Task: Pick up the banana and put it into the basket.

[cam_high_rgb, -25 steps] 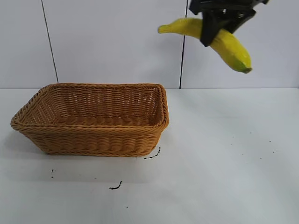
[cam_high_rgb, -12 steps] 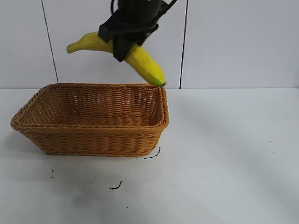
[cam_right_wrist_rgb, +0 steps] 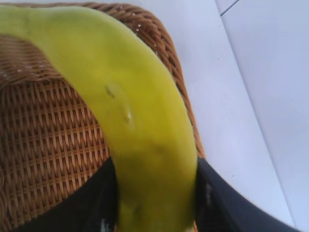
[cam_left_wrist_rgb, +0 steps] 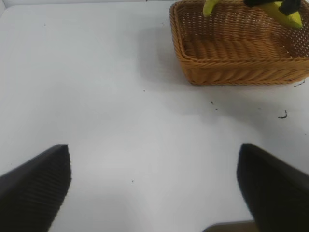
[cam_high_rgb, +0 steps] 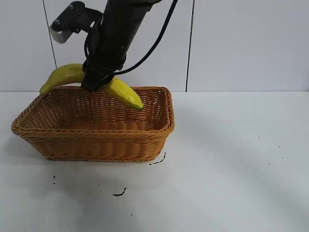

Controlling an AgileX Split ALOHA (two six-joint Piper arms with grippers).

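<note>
My right gripper [cam_high_rgb: 96, 81] is shut on the yellow banana [cam_high_rgb: 124, 94] around its middle. It holds the banana just above the wicker basket [cam_high_rgb: 96, 140], over the basket's back half, with the greenish tip pointing down to the right. In the right wrist view the banana [cam_right_wrist_rgb: 140, 125] sits between the black fingers [cam_right_wrist_rgb: 212, 193], with the basket's woven floor [cam_right_wrist_rgb: 43, 145] under it. My left gripper [cam_left_wrist_rgb: 154, 188] is open and empty over bare table, well away from the basket [cam_left_wrist_rgb: 236, 67]; the banana [cam_left_wrist_rgb: 285, 12] shows far off there. The left gripper is outside the exterior view.
The basket stands on a white table [cam_high_rgb: 231, 159], left of centre. A few small black marks [cam_high_rgb: 119, 193] lie on the table in front of it. A white panelled wall [cam_high_rgb: 241, 43] stands behind.
My right gripper has carried the banana from high at the right, leftwards and down, to just above the basket. The basket has not moved.
</note>
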